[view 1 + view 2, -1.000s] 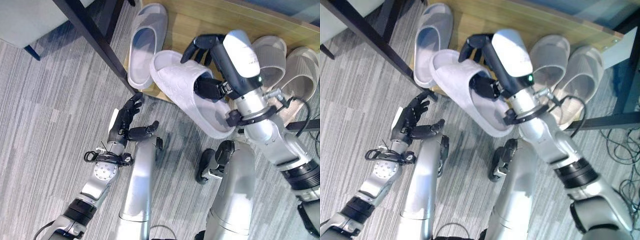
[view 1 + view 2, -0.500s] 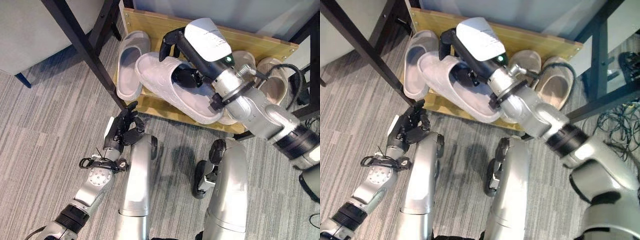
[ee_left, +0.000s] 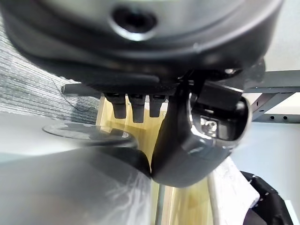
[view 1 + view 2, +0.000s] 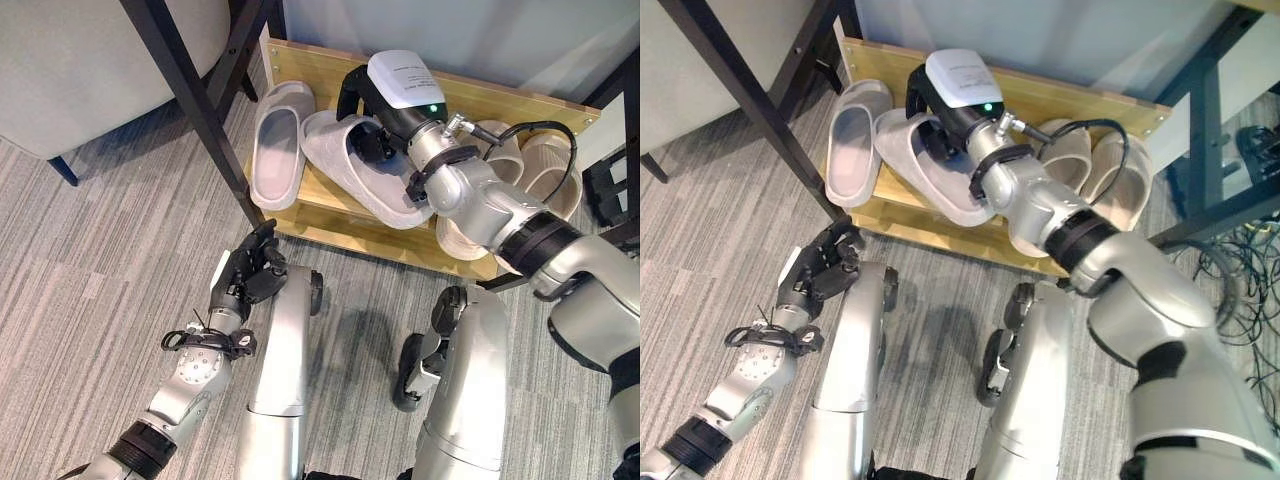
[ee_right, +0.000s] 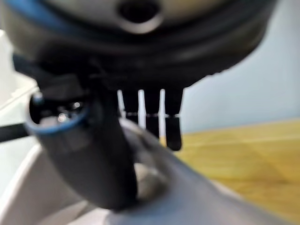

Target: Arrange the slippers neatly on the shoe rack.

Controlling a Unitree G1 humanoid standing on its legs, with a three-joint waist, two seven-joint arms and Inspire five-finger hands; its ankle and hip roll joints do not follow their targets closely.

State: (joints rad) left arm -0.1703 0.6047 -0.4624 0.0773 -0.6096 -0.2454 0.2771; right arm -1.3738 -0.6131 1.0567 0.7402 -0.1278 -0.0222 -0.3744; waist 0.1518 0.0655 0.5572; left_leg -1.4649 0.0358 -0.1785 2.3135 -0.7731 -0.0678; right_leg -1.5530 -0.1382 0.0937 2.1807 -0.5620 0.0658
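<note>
Slippers line the low wooden shoe rack (image 4: 340, 222) I am working at, its plank shelf set between black metal legs (image 4: 195, 105) on grey striped carpet (image 4: 90, 260). My right arm reaches in from the right side, and my right hand (image 4: 372, 100) is clamped on the white slipper (image 4: 362, 182): the fingers curl over the strap and the thumb sits inside the opening, as my right wrist view also shows. That slipper lies at an angle across the shelf, toe toward the rack's back edge, heel hanging over the front edge. Just beside it on the left rests a second white slipper (image 4: 278, 142), flat on the shelf. On the right end of the rack sits a pair of beige slippers (image 4: 1085, 180), side by side, partly hidden behind my forearm. My left hand (image 4: 245, 272) hangs low in front of the rack, above the carpet, holding nothing, its fingers loosely bent with the thumb apart.
</note>
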